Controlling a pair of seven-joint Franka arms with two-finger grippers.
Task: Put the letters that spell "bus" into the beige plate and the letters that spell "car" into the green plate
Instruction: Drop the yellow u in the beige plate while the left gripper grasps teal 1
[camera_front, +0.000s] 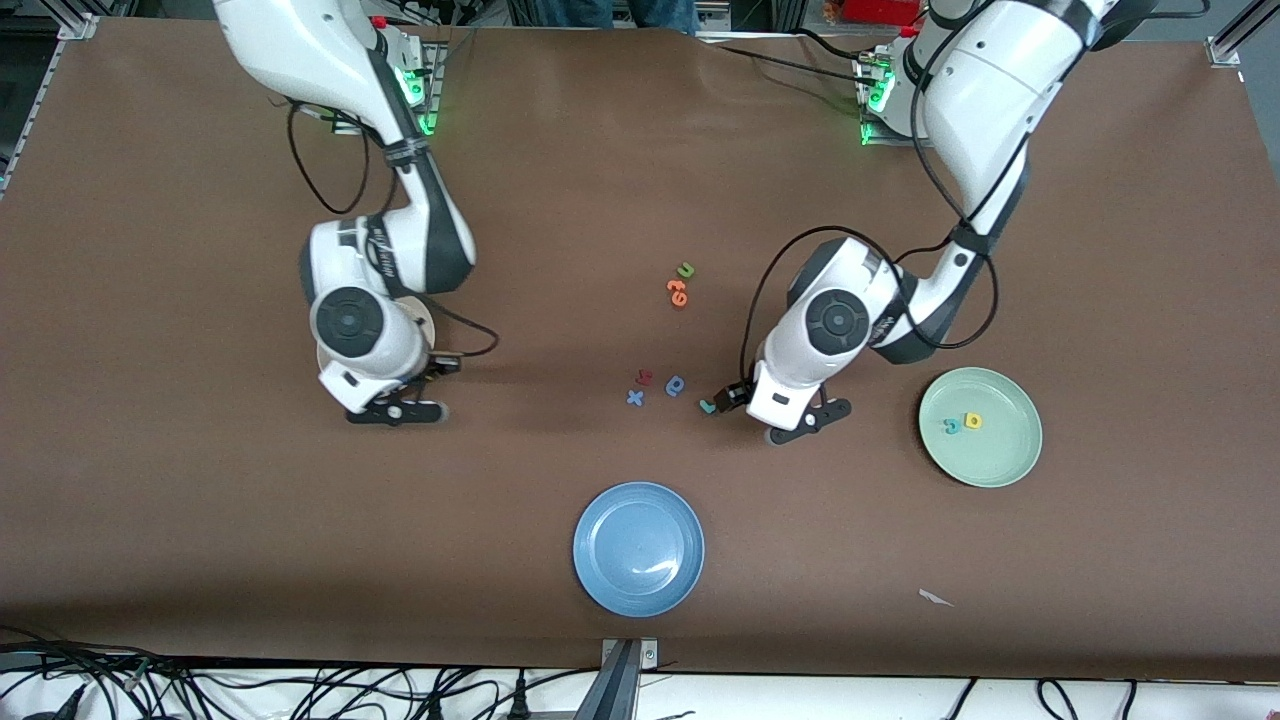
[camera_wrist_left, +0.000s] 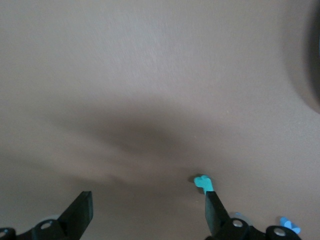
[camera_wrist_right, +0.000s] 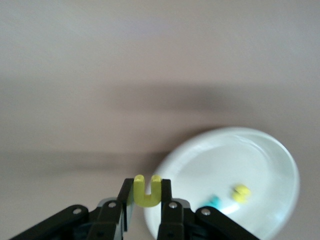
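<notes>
- Yellow u (camera_wrist_right: 147, 192): light, squashy foam, pinched flat across both legs by the right gripper (camera_wrist_right: 147, 196), over the table beside the beige plate (camera_wrist_right: 270, 150).
- Teal r (camera_front: 707, 406) lies on the table against the left gripper (camera_front: 735, 397), jaws wide, empty; best pinched across its thin stem.
- Green plate (camera_front: 1010, 455) holds two letters.

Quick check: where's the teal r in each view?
Front: teal r lies on the table beside the left arm's hand, toward the right arm's end, near the blue round letter.
Left wrist: teal r sits just off one fingertip.
Right wrist: not in it; it shows the right gripper shut on the yellow u.
Shared landmark: the open left gripper.
</notes>
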